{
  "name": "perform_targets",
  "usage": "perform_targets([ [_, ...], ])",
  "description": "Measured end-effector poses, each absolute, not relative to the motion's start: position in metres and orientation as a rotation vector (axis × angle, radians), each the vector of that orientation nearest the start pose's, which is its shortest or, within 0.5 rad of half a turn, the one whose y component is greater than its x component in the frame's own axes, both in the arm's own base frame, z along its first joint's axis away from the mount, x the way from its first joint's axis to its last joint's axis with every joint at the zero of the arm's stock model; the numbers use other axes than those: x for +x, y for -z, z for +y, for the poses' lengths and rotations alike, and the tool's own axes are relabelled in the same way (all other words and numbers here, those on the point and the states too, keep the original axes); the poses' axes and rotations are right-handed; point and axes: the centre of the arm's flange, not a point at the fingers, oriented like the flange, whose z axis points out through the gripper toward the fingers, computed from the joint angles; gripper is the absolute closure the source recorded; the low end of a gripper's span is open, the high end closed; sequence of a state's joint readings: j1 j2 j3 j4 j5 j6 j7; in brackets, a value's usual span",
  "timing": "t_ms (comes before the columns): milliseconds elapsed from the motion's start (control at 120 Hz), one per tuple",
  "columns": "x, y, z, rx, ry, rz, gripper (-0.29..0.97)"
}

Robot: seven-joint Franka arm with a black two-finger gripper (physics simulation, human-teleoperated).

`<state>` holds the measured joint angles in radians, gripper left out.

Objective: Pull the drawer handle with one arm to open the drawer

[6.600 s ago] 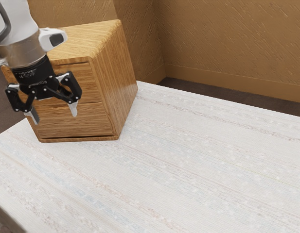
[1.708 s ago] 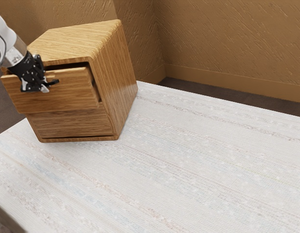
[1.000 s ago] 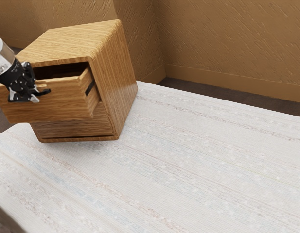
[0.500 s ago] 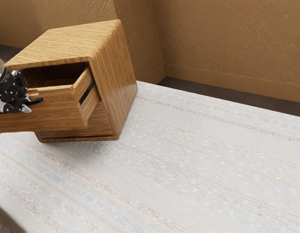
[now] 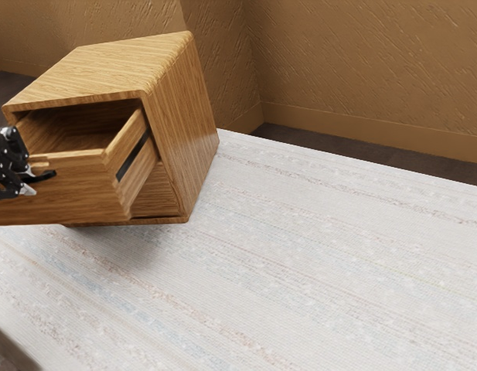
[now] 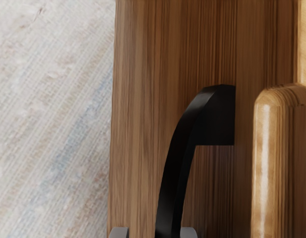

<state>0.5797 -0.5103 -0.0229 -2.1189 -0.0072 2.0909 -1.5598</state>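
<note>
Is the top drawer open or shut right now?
Open. The top drawer sticks far out of the wooden cabinet, and you can see into the hollow behind its front. The gripper is at its handle.

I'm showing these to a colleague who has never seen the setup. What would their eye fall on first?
First the wooden cabinet at the far corner of the white table, on the exterior view's left, with its top drawer standing far out and the hollow behind it laid bare. Next the black gripper at the drawer's handle, by the exterior view's left edge. The lower drawer looks shut.
</note>
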Motion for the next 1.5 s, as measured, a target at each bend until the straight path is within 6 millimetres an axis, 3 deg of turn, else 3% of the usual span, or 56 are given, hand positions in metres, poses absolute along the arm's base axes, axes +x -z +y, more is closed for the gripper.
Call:
perform_targets([
  [833,0.322,-0.663,0.197,1.372,-0.685,2.451,0.59],
  [1500,0.290,-0.659,0.184,1.342,-0.718,2.448,0.59],
])
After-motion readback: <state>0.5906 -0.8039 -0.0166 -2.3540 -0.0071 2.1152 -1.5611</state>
